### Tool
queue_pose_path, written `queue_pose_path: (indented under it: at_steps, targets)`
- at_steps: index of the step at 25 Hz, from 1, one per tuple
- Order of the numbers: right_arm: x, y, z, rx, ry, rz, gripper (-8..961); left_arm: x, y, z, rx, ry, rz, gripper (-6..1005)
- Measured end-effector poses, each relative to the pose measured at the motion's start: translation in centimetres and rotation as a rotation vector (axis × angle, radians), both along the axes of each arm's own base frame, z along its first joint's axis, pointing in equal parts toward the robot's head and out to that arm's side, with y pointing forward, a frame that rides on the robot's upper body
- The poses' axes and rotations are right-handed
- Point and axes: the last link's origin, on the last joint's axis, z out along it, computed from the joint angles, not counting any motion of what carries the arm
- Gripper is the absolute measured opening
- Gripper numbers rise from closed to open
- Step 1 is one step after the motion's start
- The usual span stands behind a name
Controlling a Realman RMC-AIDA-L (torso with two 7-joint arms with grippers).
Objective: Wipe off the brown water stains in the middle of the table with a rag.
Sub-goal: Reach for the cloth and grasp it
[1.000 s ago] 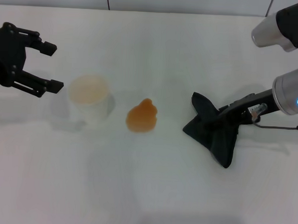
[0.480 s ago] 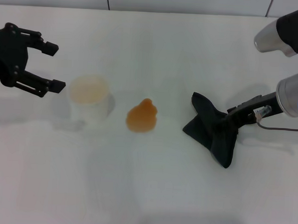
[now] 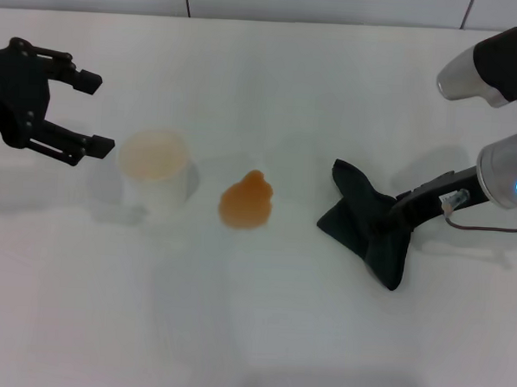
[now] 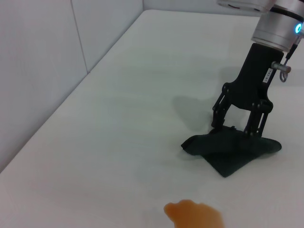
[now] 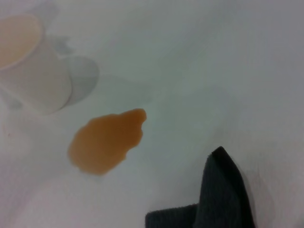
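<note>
The orange-brown water stain [image 3: 246, 201] lies in the middle of the white table [image 3: 278, 325]. It also shows in the left wrist view [image 4: 194, 216] and the right wrist view [image 5: 107, 140]. The black rag [image 3: 369, 227] lies crumpled to the right of the stain and apart from it. It also shows in the left wrist view [image 4: 232, 151] and the right wrist view [image 5: 221, 199]. My right gripper [image 3: 395, 211] is down on the rag, its fingers [image 4: 251, 128] open. My left gripper [image 3: 94, 111] is open and empty at the far left.
A translucent white cup [image 3: 154, 166] with a brownish inside stands left of the stain, between it and my left gripper. It also shows in the right wrist view [image 5: 28, 61]. A wall runs along the table's far edge.
My right arm's wrist has shifted slightly to the right, with its gripper still on the rag. The rag, the stain and the cup have not moved. The left arm is almost still.
</note>
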Motion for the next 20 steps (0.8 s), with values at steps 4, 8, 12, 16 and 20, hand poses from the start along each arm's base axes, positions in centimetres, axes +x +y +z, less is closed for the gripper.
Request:
queue_pose_path:
  at_steps: [4,8,12,16,20]
  targets:
    - [-0.06,-0.09,-0.15,-0.006,-0.004,0.005,821,-0.06,0.08,-0.04,0.003,-0.001,0.000,887]
    - [-0.07,-0.11,-0.18,-0.008,-0.005,0.007,797,-0.07,0.17,-0.02,0.008,-0.001,0.000,887]
    - [-0.09,-0.12,-0.20,-0.009,-0.005,0.008,750,-0.06,0.18,-0.02,0.009,-0.001,0.000,887]
    - [-0.21,-0.13,-0.22,-0.009,-0.006,0.014,702,-0.04,0.19,-0.02,0.009,-0.001,-0.001,887]
    - [-0.09,-0.21,-0.34,-0.013,-0.008,0.010,609,-0.04,0.19,-0.02,0.009,0.000,-0.002,887]
